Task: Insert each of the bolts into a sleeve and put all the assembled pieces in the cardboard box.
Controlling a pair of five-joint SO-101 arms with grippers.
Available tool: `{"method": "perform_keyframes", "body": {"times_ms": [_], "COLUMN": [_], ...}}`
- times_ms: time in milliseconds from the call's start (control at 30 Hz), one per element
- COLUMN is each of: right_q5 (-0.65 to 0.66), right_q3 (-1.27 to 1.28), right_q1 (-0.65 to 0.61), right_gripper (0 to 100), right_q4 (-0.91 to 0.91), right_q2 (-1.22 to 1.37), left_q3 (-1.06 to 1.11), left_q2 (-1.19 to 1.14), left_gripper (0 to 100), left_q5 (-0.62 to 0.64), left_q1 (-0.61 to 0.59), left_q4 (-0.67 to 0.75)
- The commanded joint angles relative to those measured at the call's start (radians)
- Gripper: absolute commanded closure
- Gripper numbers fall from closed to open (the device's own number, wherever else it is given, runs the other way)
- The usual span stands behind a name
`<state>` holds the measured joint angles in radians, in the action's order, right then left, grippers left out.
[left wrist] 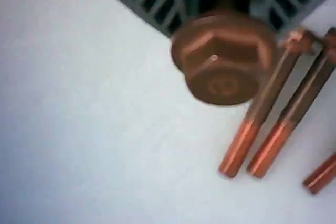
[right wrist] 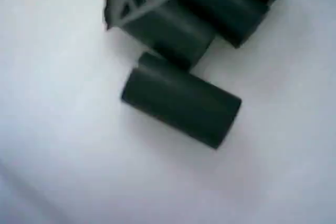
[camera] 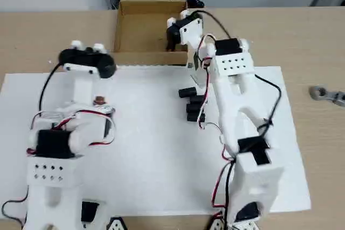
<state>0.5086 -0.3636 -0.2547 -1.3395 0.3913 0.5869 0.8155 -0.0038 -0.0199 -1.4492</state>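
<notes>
The left gripper point(left wrist: 223, 1) is clamped on a copper-coloured flanged hex bolt point(left wrist: 223, 59). It appears to pinch the bolt behind the head, so the head faces the wrist camera. Held that way, I judge, the far end of the bolt is left free to enter a sleeve.

The bolt hangs just above the white sheet point(camera: 145, 149) that covers the middle of the light wooden table point(camera: 48, 36). It is near the loose copper bolts point(left wrist: 257, 124), which lie side by side on the sheet (three are at least partly in frame). Its head is a hexagon on a wide round flange, glossy, with a small dimple at the centre.

The right gripper point(right wrist: 157, 9) sits low over the short black cylindrical sleeves point(camera: 190, 100), which are clustered on the same sheet. I cannot tell whether it is closed on one. One sleeve point(right wrist: 181, 108) lies on its side just beside it, matte and plain.

Bolt and sleeves are well apart, so the joining looks not yet done. The open brown cardboard box point(camera: 119, 30) stands at the sheet's far edge, near the sleeves and handy for the finished pieces.
</notes>
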Motion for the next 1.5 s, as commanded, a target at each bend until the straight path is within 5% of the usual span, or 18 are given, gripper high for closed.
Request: {"method": "perform_keyframes", "body": {"times_ms": [0, 133, 333, 1467], "right_q5": [0.158, 0.350, 0.445, 0.532], "right_q3": [-0.157, -0.354, -0.529, -0.537], "right_q1": [-0.041, -0.042, -0.022, -0.068], "right_gripper": [85.3, 85.3, 85.2, 85.1], "right_q4": [-0.101, -0.283, -0.331, -0.249], "right_q2": [0.058, 0.163, 0.275, 0.587], "left_q3": [-0.007, -0.007, -0.005, -0.004], "left_q2": [0.038, 0.058, 0.074, 0.069], "left_gripper": [100, 100, 100, 100], "left_q5": [-0.021, -0.021, -0.020, -0.018], "left_q1": [-0.044, -0.080, -0.084, -0.083], "left_q4": [-0.028, -0.035, -0.063, -0.071]}}
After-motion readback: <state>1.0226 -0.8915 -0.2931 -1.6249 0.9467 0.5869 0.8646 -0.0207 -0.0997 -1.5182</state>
